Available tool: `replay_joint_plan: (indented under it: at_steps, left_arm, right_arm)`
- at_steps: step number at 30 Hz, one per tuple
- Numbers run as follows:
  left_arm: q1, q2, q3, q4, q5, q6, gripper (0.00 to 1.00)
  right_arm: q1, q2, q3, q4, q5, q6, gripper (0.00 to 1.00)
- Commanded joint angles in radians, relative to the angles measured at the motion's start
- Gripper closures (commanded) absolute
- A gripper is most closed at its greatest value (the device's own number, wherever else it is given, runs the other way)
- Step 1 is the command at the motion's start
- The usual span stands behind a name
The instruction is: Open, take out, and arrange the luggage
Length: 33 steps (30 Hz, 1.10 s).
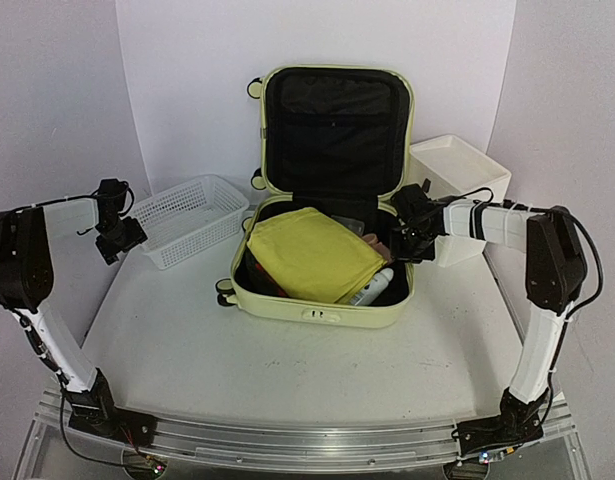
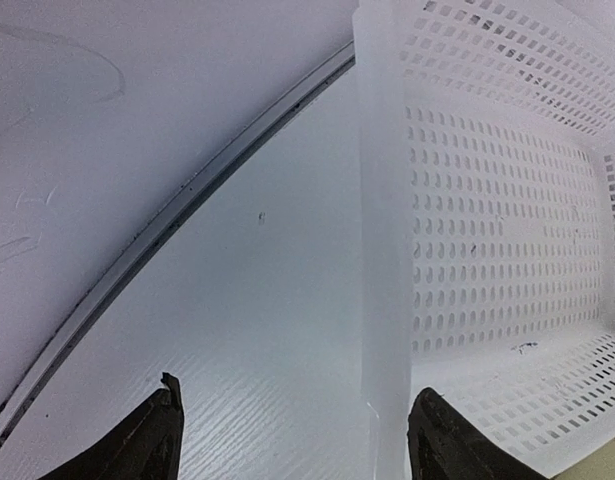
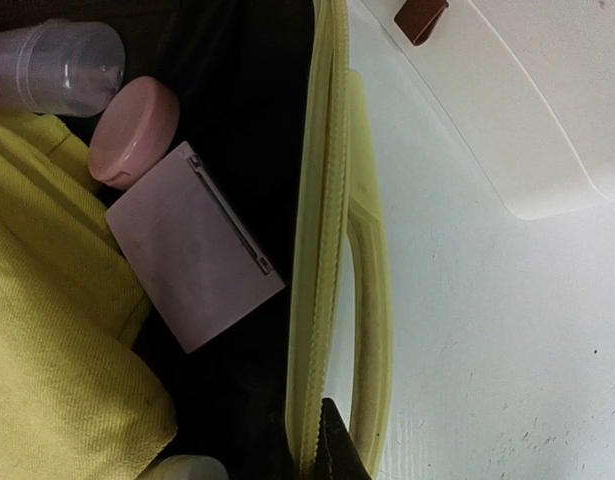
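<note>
straddling basket [image 2: 507, 250] wall, left gripper [image 2: 299, 408] splayed; right gripper [image 1: 414, 237] at luggage [image 1: 287, 305] rim (grip unclear).

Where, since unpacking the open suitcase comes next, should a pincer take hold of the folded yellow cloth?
Pinch the yellow cloth at its right-hand edge, coming straight down with the right pincer, which hovers by that side. The cloth lies flat on top of the other contents of the luggage, so its soft, bulging edge is probably the only part that offers a bite.
</note>
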<state>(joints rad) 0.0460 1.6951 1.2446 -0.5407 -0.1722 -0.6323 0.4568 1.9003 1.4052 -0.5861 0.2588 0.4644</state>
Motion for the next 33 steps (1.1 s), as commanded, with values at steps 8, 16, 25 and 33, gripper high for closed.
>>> replay_joint_plan:
  at_steps: [8,16,25,33]
  left_arm:
    - [0.030,0.109,0.133,0.027,0.059,-0.029,0.26]
    - [0.030,0.148,0.135,0.043,0.136,-0.049,0.43]
    - [0.030,0.003,-0.048,0.051,0.061,-0.189,1.00]
    - [0.029,-0.389,-0.237,0.029,-0.131,-0.241,1.00]
  right_arm:
    - [-0.029,0.055,0.124,0.069,0.015,-0.044,0.84]
    - [-0.028,-0.017,0.085,0.080,0.003,-0.080,0.66]
    - [-0.029,-0.194,-0.074,0.198,-0.066,-0.146,0.52]
    - [-0.029,-0.298,-0.125,0.208,-0.156,-0.168,0.50]
